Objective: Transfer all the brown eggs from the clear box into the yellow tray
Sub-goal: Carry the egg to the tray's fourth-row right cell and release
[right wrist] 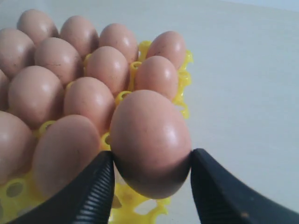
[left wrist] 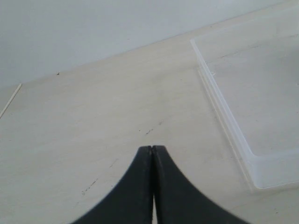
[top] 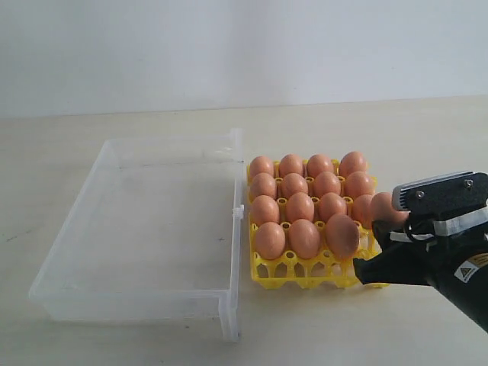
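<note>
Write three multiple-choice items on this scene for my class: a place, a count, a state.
1. In the exterior view, the yellow tray sits:
A) right of the clear box
B) inside it
C) left of it
2. How many of the brown eggs lie in the clear box?
A) four
B) none
C) one
3. The right gripper is:
A) open, empty
B) shut on nothing
C) shut on a brown egg
Answers: 1 A, tray beside the box's right wall; 2 B, box floor bare; 3 C, both fingers press the egg's sides.
</note>
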Robot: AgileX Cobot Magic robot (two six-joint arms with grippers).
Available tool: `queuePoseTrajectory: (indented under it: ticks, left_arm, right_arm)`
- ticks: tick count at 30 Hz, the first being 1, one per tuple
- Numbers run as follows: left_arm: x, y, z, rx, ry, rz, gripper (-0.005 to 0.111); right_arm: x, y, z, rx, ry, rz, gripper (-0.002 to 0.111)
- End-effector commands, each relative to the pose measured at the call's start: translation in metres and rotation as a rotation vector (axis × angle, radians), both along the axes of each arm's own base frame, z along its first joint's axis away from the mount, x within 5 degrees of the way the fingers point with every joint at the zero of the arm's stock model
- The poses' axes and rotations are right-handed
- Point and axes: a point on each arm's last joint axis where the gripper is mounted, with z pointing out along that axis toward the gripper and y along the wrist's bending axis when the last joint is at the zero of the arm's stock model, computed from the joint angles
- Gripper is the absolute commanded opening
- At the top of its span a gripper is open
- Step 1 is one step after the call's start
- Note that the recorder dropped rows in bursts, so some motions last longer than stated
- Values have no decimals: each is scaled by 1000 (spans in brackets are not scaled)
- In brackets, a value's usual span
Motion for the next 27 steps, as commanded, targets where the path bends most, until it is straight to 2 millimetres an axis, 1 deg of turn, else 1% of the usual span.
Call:
queuePoseTrajectory:
  ticks: [1, 5, 10, 12, 22, 27]
  left_arm:
    - [0, 0, 2, -6, -18, -4, 0]
    - [0, 0, 2, -6, -18, -4, 0]
    - [0, 0, 2, -6, -18, -4, 0]
    - [0, 0, 2, -6, -18, -4, 0]
    - [0, 0, 2, -6, -18, -4, 0]
    - [0, 0, 2, -6, -18, -4, 0]
  right_arm:
    - [4, -7, -3, -37, -10, -1, 0]
    - [5, -6, -8, -57, -1, 20, 0]
    - [5, -6, -20, -86, 33, 24, 0]
    - [6, -4, -24, -105, 30, 52, 0]
    - [23, 7, -24, -92, -2, 59, 0]
    - [29, 10, -29, -97, 15, 61, 0]
